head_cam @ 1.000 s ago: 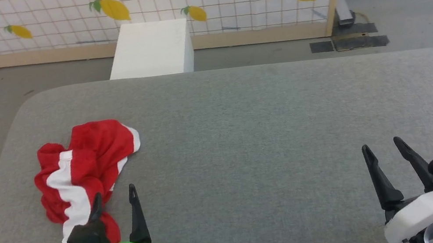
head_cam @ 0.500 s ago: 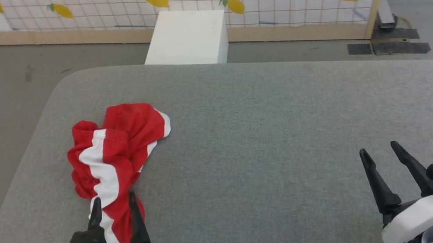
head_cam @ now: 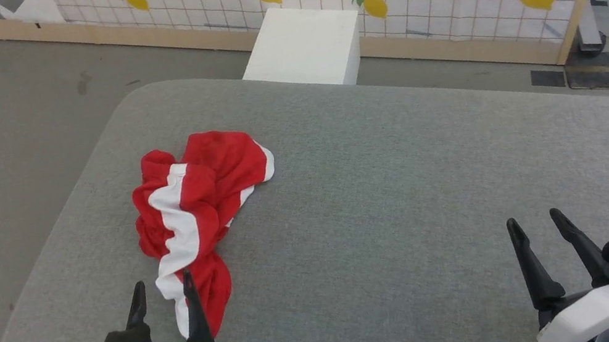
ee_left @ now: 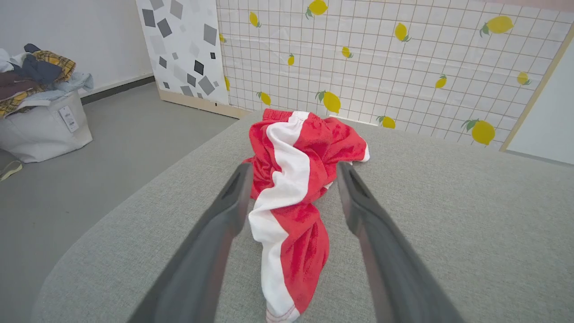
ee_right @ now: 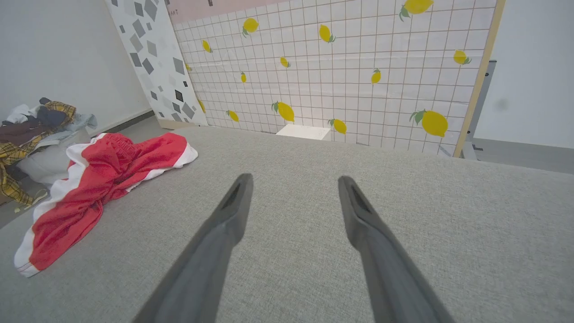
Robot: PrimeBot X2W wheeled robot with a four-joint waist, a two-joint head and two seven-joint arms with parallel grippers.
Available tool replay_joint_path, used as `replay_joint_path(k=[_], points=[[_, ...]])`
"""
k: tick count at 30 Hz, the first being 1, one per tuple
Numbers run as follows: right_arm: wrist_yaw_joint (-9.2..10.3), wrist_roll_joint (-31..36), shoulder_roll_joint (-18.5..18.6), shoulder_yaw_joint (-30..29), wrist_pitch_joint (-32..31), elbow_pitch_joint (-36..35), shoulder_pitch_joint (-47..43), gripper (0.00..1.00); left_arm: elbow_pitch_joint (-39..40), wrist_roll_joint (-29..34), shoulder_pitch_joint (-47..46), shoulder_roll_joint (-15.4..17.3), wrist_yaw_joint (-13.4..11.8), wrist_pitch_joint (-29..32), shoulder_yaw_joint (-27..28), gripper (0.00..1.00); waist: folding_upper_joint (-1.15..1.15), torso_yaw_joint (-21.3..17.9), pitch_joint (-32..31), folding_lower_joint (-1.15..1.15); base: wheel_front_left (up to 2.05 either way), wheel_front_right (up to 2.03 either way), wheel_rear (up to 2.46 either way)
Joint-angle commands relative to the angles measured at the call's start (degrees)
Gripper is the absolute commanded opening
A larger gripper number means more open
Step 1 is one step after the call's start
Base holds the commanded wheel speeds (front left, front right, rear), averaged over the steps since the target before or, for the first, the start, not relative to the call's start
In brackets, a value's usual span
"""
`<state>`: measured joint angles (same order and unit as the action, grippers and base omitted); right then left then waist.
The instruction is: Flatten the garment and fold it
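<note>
Fingers (head_cam: 196,315) of my left gripper (head_cam: 162,279) are spread wide and empty, straddling the near tail of the crumpled red-and-white garment (head_cam: 202,195), which lies on the left of the grey pad (head_cam: 408,190). My right gripper (head_cam: 532,216), equally wide and empty, points forward well apart from it.

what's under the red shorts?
The crumpled red shorts with white side stripes lie on the grey fabric-covered tabletop. Grey cloth shows all round them; anything beneath the bunched folds is covered and can't be seen.
</note>
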<state>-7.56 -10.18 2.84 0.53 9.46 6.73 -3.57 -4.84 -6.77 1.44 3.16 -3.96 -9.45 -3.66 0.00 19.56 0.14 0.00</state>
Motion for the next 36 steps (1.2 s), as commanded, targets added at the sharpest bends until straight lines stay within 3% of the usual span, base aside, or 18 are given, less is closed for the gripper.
replay_joint_path(k=[1,36], points=[[0.05,-0.4,0.0,0.2,0.6,0.3,-0.5,1.0,-0.2,-1.0,1.1,-0.2,-0.5,-0.6,-0.2,1.0,0.0,0.5,0.0,0.0,0.0,0.0,0.0],[0.07,-3.3,0.0,0.4,4.7,3.6,-1.3,1.0,-2.0,-2.7,2.6,-0.3,-2.1,-4.7,-1.6,1.0,0.0,7.8,0.1,0.0,0.0,0.0,0.0]])
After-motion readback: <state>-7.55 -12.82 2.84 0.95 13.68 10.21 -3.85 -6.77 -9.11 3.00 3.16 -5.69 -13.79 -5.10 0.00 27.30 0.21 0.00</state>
